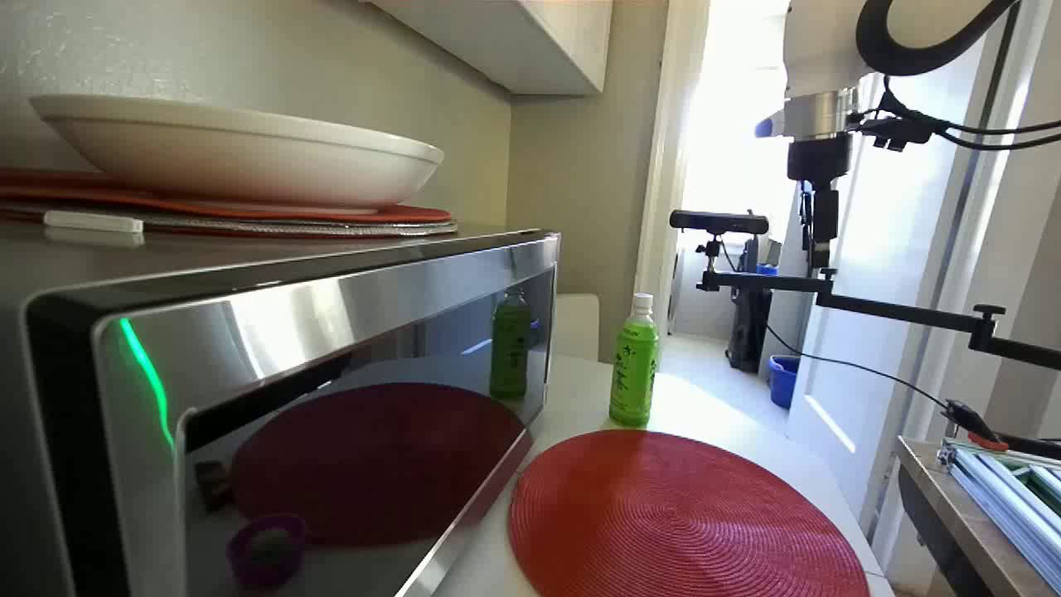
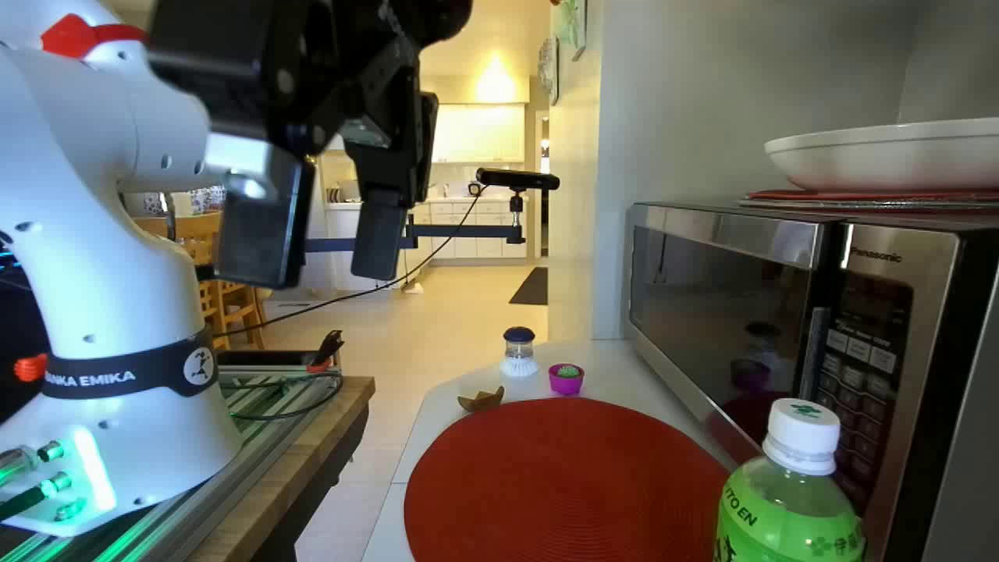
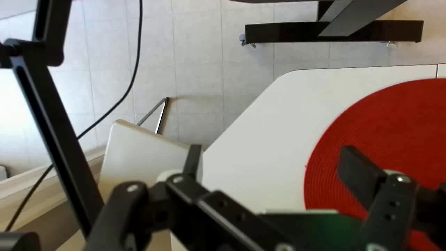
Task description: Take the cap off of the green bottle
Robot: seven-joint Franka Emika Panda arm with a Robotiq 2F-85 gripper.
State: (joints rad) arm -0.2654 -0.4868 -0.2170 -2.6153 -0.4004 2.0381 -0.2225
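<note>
Wrist view: the gripper [image 3: 273, 162] presents its jaws spread apart. In both exterior views, the green bottle [image 1: 635, 369] stands upright, white cap [image 1: 642, 303] fitted, lower than the jaws and well apart.

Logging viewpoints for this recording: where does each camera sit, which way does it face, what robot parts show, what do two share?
An exterior view: close to the green bottle, facing over the red placemat toward kitchen cabinets; robot base, arm and open gripper at left.
An exterior view: near the microwave, from the opposite end, facing along its front toward the bottle; arm and gripper upper right.
Wrist view: on the arm, facing down to floor, table and placemat; fingers toward bottom.
Both exterior views share bottle, placemat, microwave, white bowl.
</note>
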